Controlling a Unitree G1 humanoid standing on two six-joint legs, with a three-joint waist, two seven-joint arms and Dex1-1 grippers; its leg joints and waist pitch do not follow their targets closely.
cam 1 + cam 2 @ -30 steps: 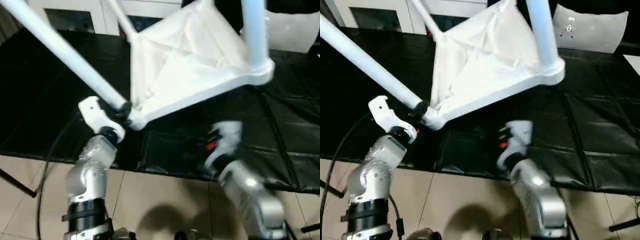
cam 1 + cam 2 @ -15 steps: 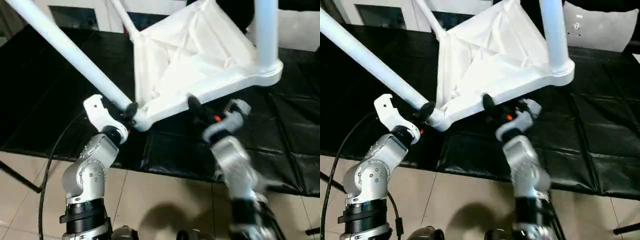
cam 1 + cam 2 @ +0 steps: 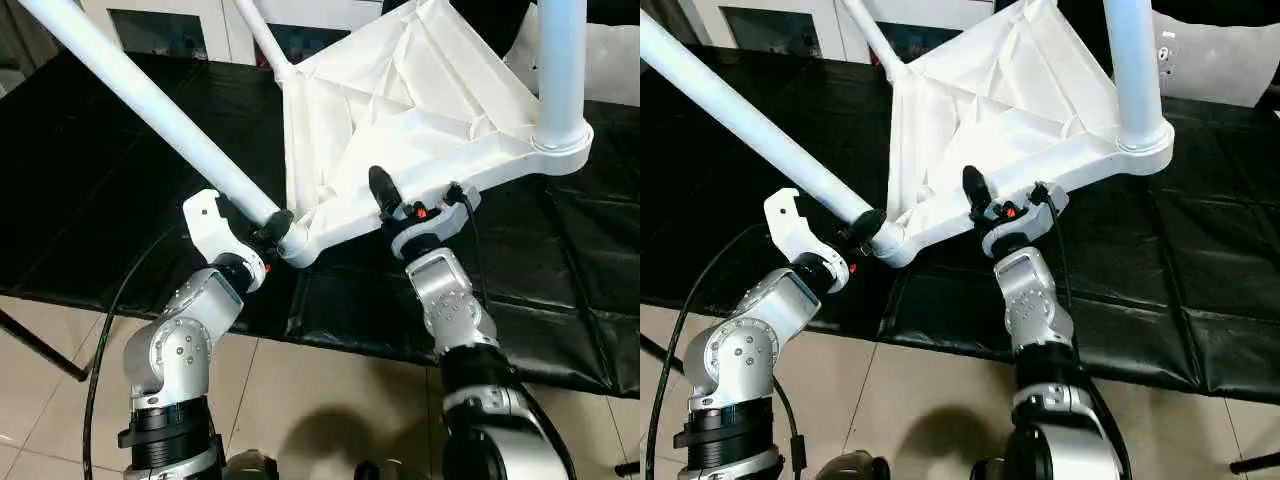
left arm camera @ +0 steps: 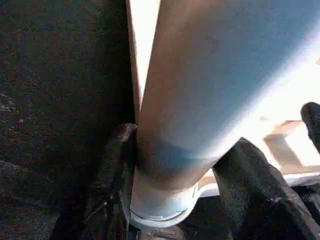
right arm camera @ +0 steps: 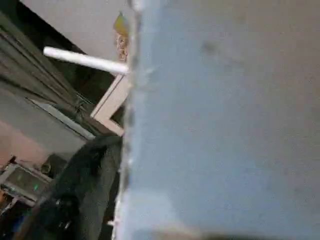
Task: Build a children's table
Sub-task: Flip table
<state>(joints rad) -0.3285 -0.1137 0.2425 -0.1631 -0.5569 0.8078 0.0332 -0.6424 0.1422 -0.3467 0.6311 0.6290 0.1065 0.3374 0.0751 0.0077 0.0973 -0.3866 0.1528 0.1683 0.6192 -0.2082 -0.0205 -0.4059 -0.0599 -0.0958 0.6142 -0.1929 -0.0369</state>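
White plastic, the children's table [image 3: 400, 120] stands tipped upside down over the black-covered work table [image 3: 90, 170], ribbed underside toward the camera, its lowest corner hanging above the near edge at about 6 o'clock of the top. One leg [image 3: 150, 105] runs from that corner toward 10 o'clock and out past the frame; another leg [image 3: 562, 60] rises from the corner socket at 3 o'clock; a thinner-looking far leg [image 3: 262, 35] points to 12. Black cloth lies bare at 9 o'clock, under the long leg, and again at 4 o'clock beyond the right forearm. Tiled floor [image 3: 60, 400] shows below the near table edge.

At the low corner the left gripper [image 4: 175, 165] clamps the long leg just above its socket, a black finger on each side of the tube, the silver forearm bent up from 7 o'clock. From 5 o'clock the right forearm reaches steeply up, and the right gripper [image 3: 395, 205] pinches the near rim of the top, one black finger [image 3: 381, 188] lying over the white edge.
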